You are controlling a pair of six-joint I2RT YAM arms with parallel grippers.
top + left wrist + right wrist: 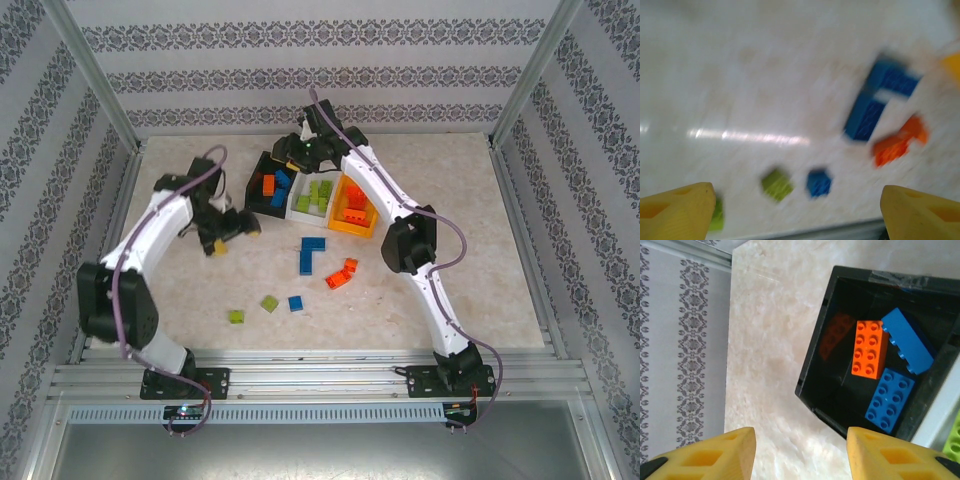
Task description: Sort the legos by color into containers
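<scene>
- Black bin (812, 370) holds one orange brick (869, 348) and two blue bricks (890, 400).
- Right hand (800, 455) is half open, empty, by its rim.
- Left hand (797, 210) is wide open, empty, above the table (740, 75).

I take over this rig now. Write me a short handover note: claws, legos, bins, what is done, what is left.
Left claw: open, empty, over the table.
Right claw: open, empty, above the black bin.
Done: black bin holds two blue bricks and one orange brick; white bin holds lime green bricks; orange-yellow bin holds orange-red bricks.
Left: on the table lie a blue L-shaped piece, an orange-red cluster, two green bricks, one small blue brick. The orange brick probably belongs in the orange-yellow bin.
</scene>
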